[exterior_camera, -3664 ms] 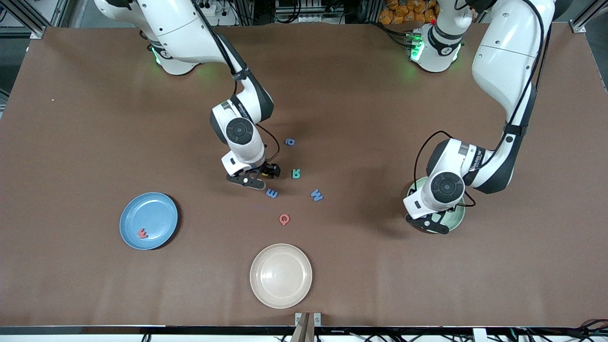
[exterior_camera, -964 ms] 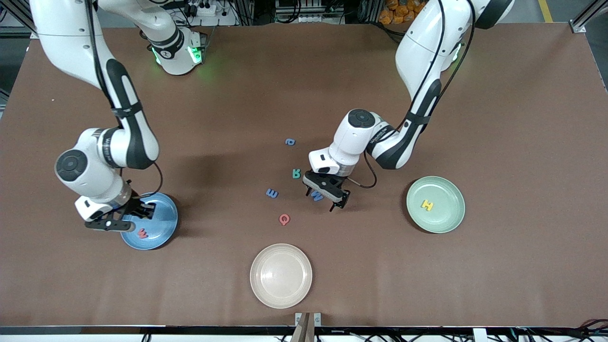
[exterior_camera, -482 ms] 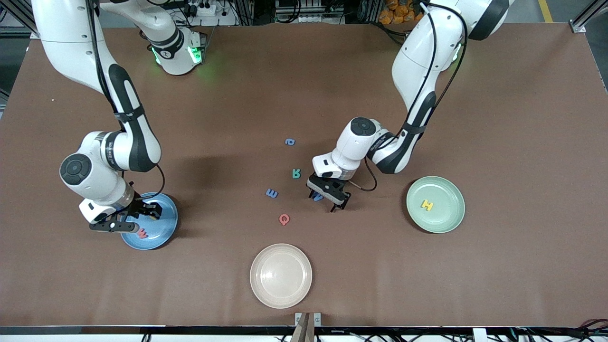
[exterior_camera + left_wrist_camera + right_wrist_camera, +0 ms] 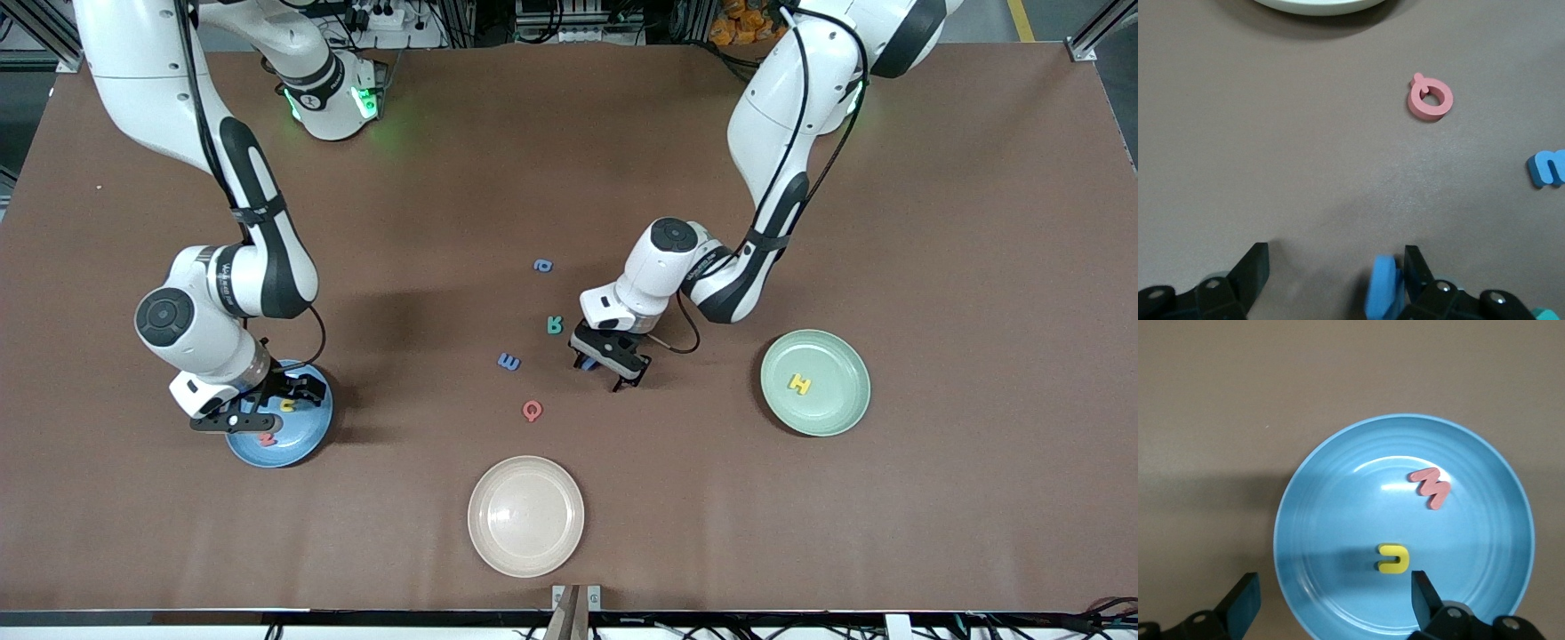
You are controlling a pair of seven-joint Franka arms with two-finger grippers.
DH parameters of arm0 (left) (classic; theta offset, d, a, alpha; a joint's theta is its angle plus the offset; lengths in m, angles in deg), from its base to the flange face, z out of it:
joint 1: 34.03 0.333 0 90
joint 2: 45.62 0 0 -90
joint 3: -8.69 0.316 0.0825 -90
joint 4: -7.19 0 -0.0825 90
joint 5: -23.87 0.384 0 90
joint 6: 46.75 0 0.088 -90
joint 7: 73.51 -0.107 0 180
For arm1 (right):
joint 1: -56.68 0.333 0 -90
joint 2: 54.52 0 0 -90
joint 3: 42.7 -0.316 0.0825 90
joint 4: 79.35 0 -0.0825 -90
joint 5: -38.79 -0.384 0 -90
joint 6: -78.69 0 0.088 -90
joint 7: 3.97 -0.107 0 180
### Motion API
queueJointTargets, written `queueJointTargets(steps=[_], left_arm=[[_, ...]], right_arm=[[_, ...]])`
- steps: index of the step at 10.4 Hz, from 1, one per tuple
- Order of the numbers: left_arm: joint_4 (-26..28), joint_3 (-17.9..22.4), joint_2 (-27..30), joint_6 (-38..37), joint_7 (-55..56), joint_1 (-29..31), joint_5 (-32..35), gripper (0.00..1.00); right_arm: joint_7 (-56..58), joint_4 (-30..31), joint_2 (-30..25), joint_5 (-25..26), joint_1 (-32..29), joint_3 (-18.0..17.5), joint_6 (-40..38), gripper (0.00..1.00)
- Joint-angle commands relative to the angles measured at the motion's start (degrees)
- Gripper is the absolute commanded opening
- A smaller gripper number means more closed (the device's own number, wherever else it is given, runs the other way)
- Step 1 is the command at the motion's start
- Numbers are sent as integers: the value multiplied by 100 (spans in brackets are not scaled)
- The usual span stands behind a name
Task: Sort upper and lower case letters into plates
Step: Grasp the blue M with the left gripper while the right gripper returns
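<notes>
u (image 4: 1393, 559), w (image 4: 1431, 487) in plate (image 4: 1331, 520) | H (image 4: 800, 384) in other plate (image 4: 849, 356)

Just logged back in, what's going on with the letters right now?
The right gripper hangs open over the blue plate, where a yellow u and a red w lie. The left gripper is down at the table around the blue M, jaws not yet shut. The green plate holds a yellow H.

Pretty clearly a robotics lab setup: two white robot arms (image 4: 222, 267) bolted at the edge of a big table covered in a brown mat (image 4: 933, 533). Along the top edge there are aluminium frame rails (image 4: 53, 36), power strips (image 4: 391, 13) and loose cables, no home or office furniture.
</notes>
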Motion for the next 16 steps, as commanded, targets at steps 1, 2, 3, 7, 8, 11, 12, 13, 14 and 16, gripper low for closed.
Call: queueJointTargets(steps=[1, 2, 3, 7, 8, 11, 12, 13, 14, 16], left_arm=[[53, 44, -60, 27, 265, -35, 139, 87], [62, 44, -51, 27, 265, -34, 139, 87], [62, 44, -51, 27, 265, -34, 139, 86], [255, 44, 19, -9, 474, -95, 156, 83], [290, 44, 20, -26, 623, -192, 147, 83], [300, 44, 116, -473, 958, -350, 147, 83], [317, 44, 125, -500, 959, -351, 156, 83], [413, 52, 160, -501, 950, -360, 165, 83], [536, 61, 204, -501, 950, -360, 174, 81], [581, 70, 213, -501, 950, -342, 471, 63]], right_arm=[[46, -93, 2, -54, 61, 7, -366, 100], [29, -93, -42, -54, 113, 16, -629, 100], [28, -93, -85, -46, 157, 16, -745, 100], [29, -84, -103, -45, 254, 16, -790, 100], [11, -58, -138, -45, 255, 7, -790, 100], [2, -14, -410, -54, 255, -2, -1131, 100], [2, 152, -568, -63, 324, -2, -1159, 100], [2, 345, -743, -80, 403, -2, -1133, 100], [-7, 529, -893, -89, 430, -2, -1124, 100], [-15, 881, -1157, -98, 562, -2, -1045, 100]])
